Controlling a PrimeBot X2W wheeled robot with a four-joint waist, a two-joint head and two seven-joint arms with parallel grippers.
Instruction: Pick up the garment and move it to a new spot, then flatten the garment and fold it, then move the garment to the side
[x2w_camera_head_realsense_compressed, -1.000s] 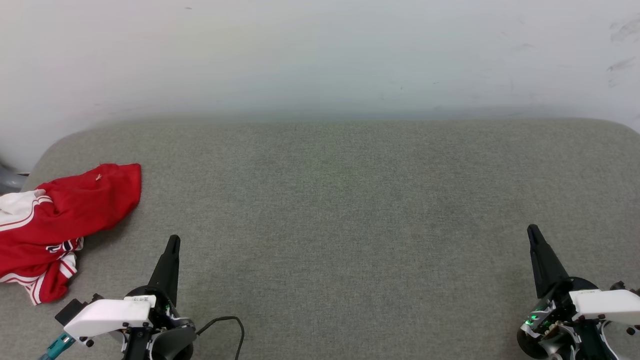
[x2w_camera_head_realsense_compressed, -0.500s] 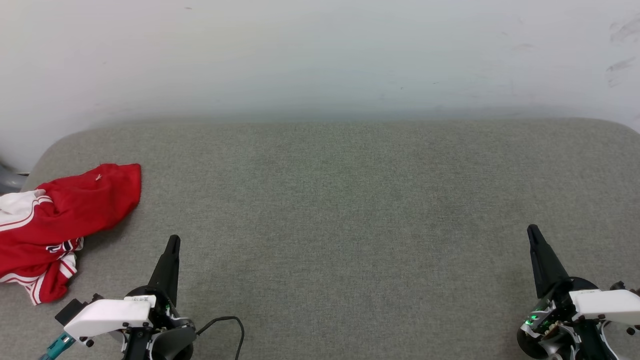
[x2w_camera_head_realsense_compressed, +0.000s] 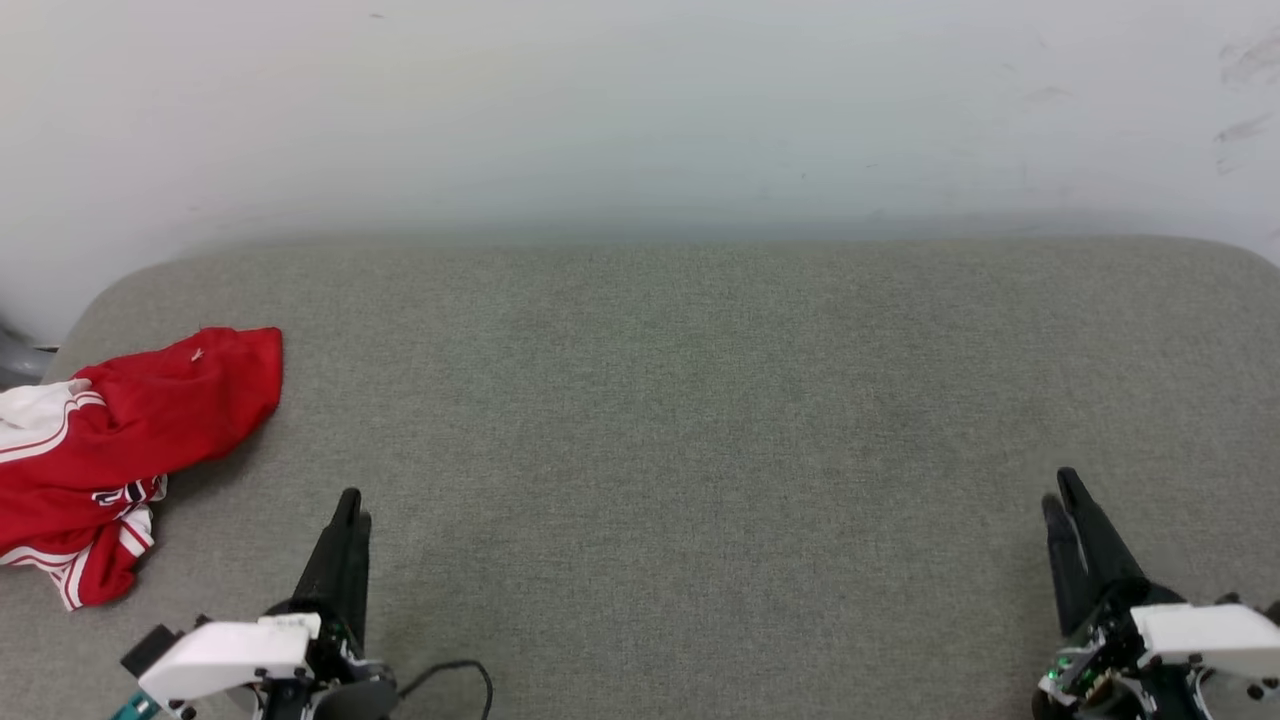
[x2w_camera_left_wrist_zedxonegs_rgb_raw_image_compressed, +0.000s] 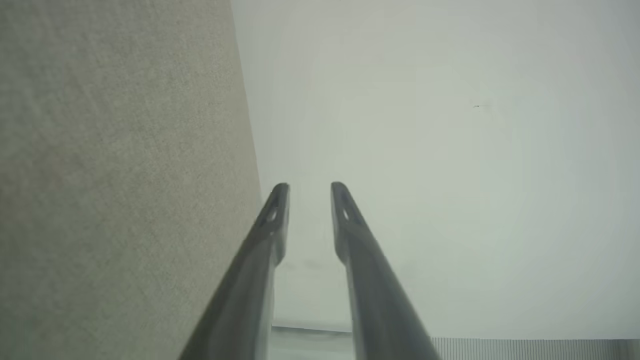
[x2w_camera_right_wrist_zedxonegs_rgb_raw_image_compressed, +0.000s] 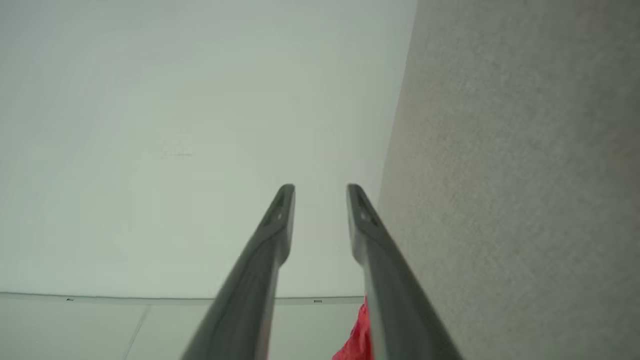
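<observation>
Garment (x2w_camera_head_realsense_compressed: 130, 440) in a crumpled heap at the left end of the grey cushion (x2w_camera_head_realsense_compressed: 700, 420), untouched by left gripper (x2w_camera_head_realsense_compressed: 353, 510) and right gripper (x2w_camera_head_realsense_compressed: 1057, 490), both slightly parted and empty near the front edge: pickup, flattening, folding, setting aside seemingly all ahead.

The shirt (x2w_camera_head_realsense_compressed: 120, 440) is soft, matt cloth, creased. The pad (x2w_camera_head_realsense_compressed: 680, 420) under it is grey woven fabric, coarse-grained and matt. The wall (x2w_camera_head_realsense_compressed: 640, 110) is smooth and matt, faintly scuffed. The left gripper (x2w_camera_head_realsense_compressed: 355, 505) and right gripper (x2w_camera_head_realsense_compressed: 1057, 487) have smooth dark fingers (x2w_camera_left_wrist_zedxonegs_rgb_raw_image_compressed: 370, 280) with a dull sheen and smooth white plastic housings (x2w_camera_head_realsense_compressed: 225, 650)
</observation>
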